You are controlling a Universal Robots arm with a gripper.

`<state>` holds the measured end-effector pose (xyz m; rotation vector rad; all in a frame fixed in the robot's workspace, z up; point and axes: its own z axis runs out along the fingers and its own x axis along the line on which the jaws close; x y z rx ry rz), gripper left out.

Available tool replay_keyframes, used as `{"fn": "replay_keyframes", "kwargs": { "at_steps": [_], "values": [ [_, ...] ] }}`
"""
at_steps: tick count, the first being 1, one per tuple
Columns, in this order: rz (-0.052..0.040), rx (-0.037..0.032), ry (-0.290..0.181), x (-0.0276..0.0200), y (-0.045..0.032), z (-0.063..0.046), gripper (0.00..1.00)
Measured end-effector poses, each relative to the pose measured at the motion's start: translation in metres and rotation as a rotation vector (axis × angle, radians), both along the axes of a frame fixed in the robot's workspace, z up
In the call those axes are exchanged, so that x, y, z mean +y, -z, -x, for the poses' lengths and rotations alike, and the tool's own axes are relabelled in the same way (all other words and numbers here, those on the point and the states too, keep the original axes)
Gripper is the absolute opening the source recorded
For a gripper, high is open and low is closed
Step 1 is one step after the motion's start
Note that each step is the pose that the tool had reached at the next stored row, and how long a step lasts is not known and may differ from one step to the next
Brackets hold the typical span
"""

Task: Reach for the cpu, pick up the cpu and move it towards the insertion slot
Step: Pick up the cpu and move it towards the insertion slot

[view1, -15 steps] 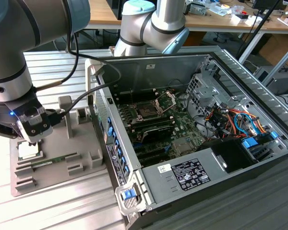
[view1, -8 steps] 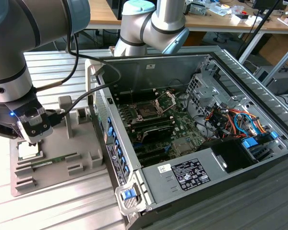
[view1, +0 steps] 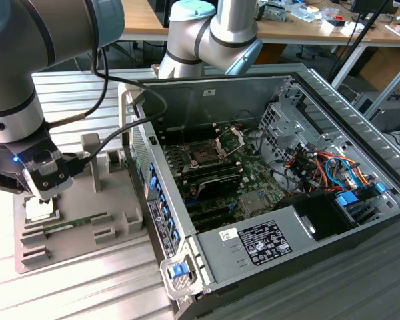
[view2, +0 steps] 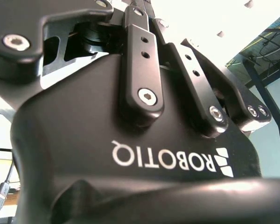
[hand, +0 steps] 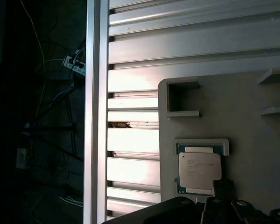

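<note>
Exterior view: your gripper (view1: 45, 193) hangs low over the jig (view1: 113, 200), directly above the cpu (view1: 40, 211). It is very near the chip, but I cannot see contact.
Gripper state: it is closed together, with nothing held. Nothing shows it clamped on the chip.
Cpu: it lies flat in its pocket, close to the jig's edge on the exterior view's left. In the first wrist view the cpu (hand: 199, 172) sits seated in that pocket, with the gripper's dark body overlapping one side of it.
Jig: it rests on the slatted tabletop (view1: 73, 287), just beside the case (view1: 187, 280). A green stick (view1: 70, 225) lies in a groove near the cpu.
Slot (view1: 203, 155): it sits on the board inside the case, well apart from the gripper, with its metal frame (view1: 230, 140) swung up.
Step in hand: by my reading the reach is all but done and the pick-up is not. The chip is unlifted.
What the pick-up calls for: I judge you need a level, square hold on two opposite edges of the chip. You also need a straight rise clear of the pocket's lip, keeping off the stick.
</note>
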<state>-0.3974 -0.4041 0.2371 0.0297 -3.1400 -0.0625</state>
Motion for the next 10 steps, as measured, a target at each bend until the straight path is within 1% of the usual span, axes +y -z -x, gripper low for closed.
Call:
{"fn": "replay_keyframes", "kwargs": {
  "at_steps": [4,10],
  "values": [
    [0.0000,0.0001,0.000,-0.0001,0.0001,0.0029,0.11],
    [0.0000,0.0001,0.000,-0.0001,0.0018,0.0034,0.11]
  ]
}}
